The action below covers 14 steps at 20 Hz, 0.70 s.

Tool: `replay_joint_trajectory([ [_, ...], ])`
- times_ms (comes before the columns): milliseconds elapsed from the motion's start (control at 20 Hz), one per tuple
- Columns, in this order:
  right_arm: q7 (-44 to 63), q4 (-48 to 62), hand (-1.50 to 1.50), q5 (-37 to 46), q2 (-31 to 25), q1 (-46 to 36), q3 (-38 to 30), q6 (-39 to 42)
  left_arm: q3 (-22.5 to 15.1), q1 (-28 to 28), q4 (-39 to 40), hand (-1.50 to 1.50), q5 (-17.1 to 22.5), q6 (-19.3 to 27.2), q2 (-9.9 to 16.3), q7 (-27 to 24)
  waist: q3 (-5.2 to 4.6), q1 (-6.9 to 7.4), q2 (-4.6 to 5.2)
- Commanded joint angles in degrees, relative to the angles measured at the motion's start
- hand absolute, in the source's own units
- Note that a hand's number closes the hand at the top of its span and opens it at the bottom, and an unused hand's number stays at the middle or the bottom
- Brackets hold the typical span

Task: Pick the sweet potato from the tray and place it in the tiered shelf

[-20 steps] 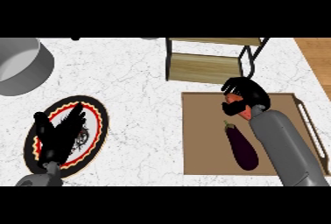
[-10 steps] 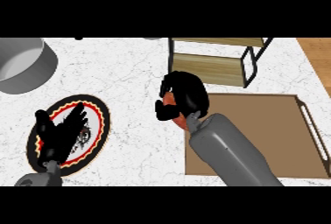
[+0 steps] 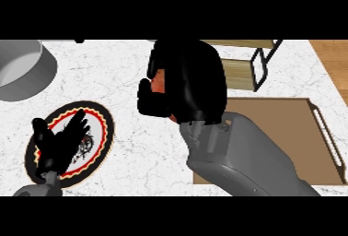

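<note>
My right hand is lifted high and fills the middle of the head view, its fingers curled round the orange-red sweet potato, of which only a sliver shows at the hand's left side. The wooden tray lies to the right, partly behind my right forearm. At the top right stands the tiered shelf with wooden boards and a dark frame, just right of the hand. My left hand rests open at the lower left.
A round plate with a red and yellow rim lies under my left hand. A grey pot stands at the top left. White marble counter shows between the pot and my right hand.
My right hand has risen from the tray with the sweet potato and moved left, and it now looms larger in view. The left hand has stayed still.
</note>
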Motion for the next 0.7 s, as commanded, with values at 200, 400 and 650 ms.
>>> replay_joint_trajectory([
  [200,10.7,-0.1,1.50,2.1,-0.3,-13.6,-10.9,9.5,1.4,-0.1,1.8,0.00,0.4,-1.2,0.7,0.0,-0.23,0.37,0.47],
  [400,7.6,0.8,1.50,-0.6,-4.0,-14.8,-17.5,11.1,0.4,0.5,1.6,0.00,-1.1,-0.7,0.0,-0.3,-0.18,0.32,0.49],
  [650,1.2,11.7,1.50,-2.7,-10.0,-22.7,-25.6,11.1,-1.2,1.3,1.8,0.00,-2.1,0.0,-2.5,-1.6,-0.22,0.95,0.74],
])
